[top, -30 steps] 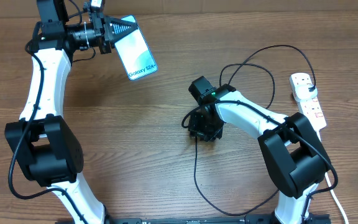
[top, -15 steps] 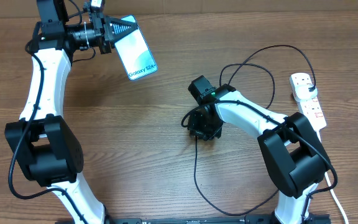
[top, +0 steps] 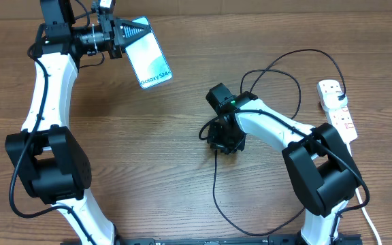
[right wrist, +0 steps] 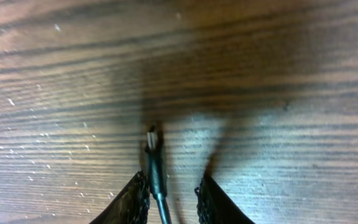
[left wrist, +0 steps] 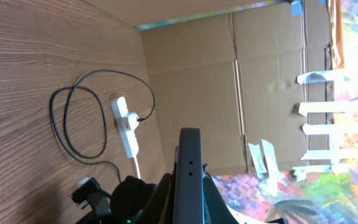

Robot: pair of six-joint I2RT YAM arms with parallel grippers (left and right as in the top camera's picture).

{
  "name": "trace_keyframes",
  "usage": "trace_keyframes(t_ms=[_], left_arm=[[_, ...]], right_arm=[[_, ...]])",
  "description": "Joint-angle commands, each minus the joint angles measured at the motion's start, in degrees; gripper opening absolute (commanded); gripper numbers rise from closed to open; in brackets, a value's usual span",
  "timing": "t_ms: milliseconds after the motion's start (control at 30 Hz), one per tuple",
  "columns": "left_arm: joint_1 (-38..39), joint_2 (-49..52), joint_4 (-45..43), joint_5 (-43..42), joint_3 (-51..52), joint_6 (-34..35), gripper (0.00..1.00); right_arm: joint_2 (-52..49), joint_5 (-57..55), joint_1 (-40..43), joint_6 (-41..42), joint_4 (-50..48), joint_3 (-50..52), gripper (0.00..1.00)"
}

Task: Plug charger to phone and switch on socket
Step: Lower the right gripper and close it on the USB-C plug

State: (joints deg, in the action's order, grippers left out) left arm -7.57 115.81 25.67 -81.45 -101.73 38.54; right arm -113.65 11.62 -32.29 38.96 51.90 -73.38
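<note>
At far left the left gripper [top: 141, 30] reaches along the back of the table [top: 135, 156]. Its 2 jaws are pressed onto the phone [top: 152, 60], pinching it at the end nearest the back edge. The phone's lit screen faces up and its free end points toward the middle of the table. In the left wrist view the phone shows edge-on, straight between the jaws.

Near the middle the right gripper [top: 224, 146] points down at the wood. Its 2 jaws stand partly spread. The plug tip [right wrist: 152, 138] of the charger cable [top: 214, 187] lies on the table between them, tight beside 1 finger [right wrist: 135, 198] with a clear gap to the other, so it is not pinched. The cable runs in loops to the power strip [top: 339, 116] along the right edge, well apart from the phone.
</note>
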Motion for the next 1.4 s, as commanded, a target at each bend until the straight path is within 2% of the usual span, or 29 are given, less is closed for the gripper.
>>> trace_keyframes(t_ms=[0, 267, 700, 1367], left_arm=[[0.2, -1.9, -0.2, -2.6, -1.3, -1.3, 0.04], [0.2, -1.9, -0.2, -2.6, -1.3, -2.4, 0.04], [0.2, -1.9, -0.1, -2.4, -1.3, -2.3, 0.04], [0.2, -1.9, 0.0, -2.4, -1.3, -2.3, 0.04]], right_arm=[[-1.3, -2.6, 0.0, -0.5, -1.2, -0.6, 0.27], [-1.3, -4.1, -1.1, 0.1, -3.2, -0.6, 0.27], [-1.3, -5.9, -1.5, 4.2, -2.3, -0.5, 0.21], [-1.3, -6.4, -1.5, 4.3, -0.2, -0.1, 0.15]])
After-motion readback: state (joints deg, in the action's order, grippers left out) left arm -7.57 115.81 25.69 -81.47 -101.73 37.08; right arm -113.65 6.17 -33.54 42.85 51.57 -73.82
